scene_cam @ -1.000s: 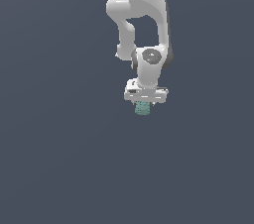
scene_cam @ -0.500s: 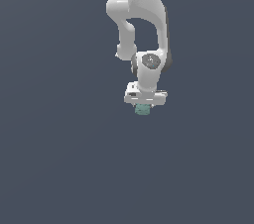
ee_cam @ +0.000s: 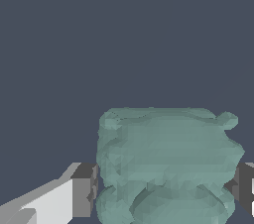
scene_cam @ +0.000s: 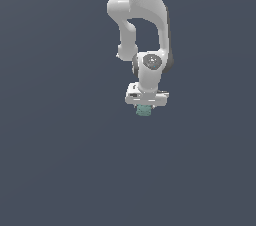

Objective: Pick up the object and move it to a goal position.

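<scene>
Both jaws clamp the object [ee_cam: 166,163].

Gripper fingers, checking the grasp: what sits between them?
The teal-green object fills the gap between the gripper fingers, seen in the wrist view.

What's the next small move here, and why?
Probably lift straight up a little, grip kept closed. In the wrist view the lump fills the space between both fingers, so the hand looks shut on it. No goal marker is visible.
</scene>
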Tool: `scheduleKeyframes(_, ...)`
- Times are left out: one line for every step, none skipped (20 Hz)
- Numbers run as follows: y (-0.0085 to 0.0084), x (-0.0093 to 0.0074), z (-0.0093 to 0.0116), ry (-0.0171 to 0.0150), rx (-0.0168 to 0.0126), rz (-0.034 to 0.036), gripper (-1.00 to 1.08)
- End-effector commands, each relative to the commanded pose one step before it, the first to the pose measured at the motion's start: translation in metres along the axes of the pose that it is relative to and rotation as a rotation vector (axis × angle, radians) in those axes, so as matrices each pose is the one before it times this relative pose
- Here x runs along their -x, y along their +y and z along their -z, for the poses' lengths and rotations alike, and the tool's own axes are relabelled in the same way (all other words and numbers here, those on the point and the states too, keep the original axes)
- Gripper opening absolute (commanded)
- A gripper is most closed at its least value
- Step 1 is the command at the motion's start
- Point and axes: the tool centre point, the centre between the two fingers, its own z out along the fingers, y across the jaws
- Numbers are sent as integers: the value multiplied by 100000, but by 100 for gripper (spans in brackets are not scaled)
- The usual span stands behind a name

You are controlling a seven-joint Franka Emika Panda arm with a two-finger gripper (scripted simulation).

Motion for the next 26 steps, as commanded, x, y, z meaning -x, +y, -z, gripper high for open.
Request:
scheduleKeyframes(-110, 0, 207, 37, -18, 44, -100)
scheduleKeyframes(-77, 11, 192, 0, 0, 0, -100)
scheduleKeyframes(-100, 14, 248, 0, 0, 0, -100)
scheduleKeyframes(-123, 17, 305, 0, 0, 0, -100)
scheduleKeyframes(-146, 20, 362, 0, 0, 0, -100)
scheduleKeyframes(-170, 23, 421, 0, 0, 0, -100)
scheduleKeyframes(-194, 26, 481, 0, 0, 0, -100)
scheduleKeyframes(-217, 28, 539, 0, 0, 0, -100)
scheduleKeyframes(-240, 31, 596, 0, 0, 0, -100)
scheduleKeyframes(-253, 29, 643, -2, 43, -23, -100)
scheduleKeyframes(-282, 34, 704, 0, 0, 0, -100)
scheduleKeyframes(-303, 35, 756, 0, 0, 0, -100)
scheduleKeyframes(-323, 36, 806, 0, 0, 0, -100)
scheduleKeyframes(-343, 36, 855, 0, 0, 0, -100)
scheduleKeyframes(-357, 33, 896, 3, 45, -19, -100)
scheduleKeyframes(-381, 34, 948, 0, 0, 0, -100)
scheduleKeyframes(-389, 30, 965, 0, 0, 0, -100)
scheduleKeyframes(-376, 27, 930, 0, 0, 0, -100)
scheduleKeyframes(-360, 24, 889, 0, 0, 0, -100)
scheduleKeyframes(-341, 22, 843, 0, 0, 0, -100)
scheduleKeyframes(-316, 12, 789, -4, 39, -29, -100)
scheduleKeyframes(-310, 11, 754, 0, 0, 0, -100)
scheduleKeyframes(-295, 2, 707, 0, 0, 0, -100)
scheduleKeyframes(-276, -5, 654, 0, 0, 0, -100)
scheduleKeyframes(-256, -9, 600, 0, 0, 0, -100)
scheduleKeyframes(-234, -10, 547, 0, 0, 0, -100)
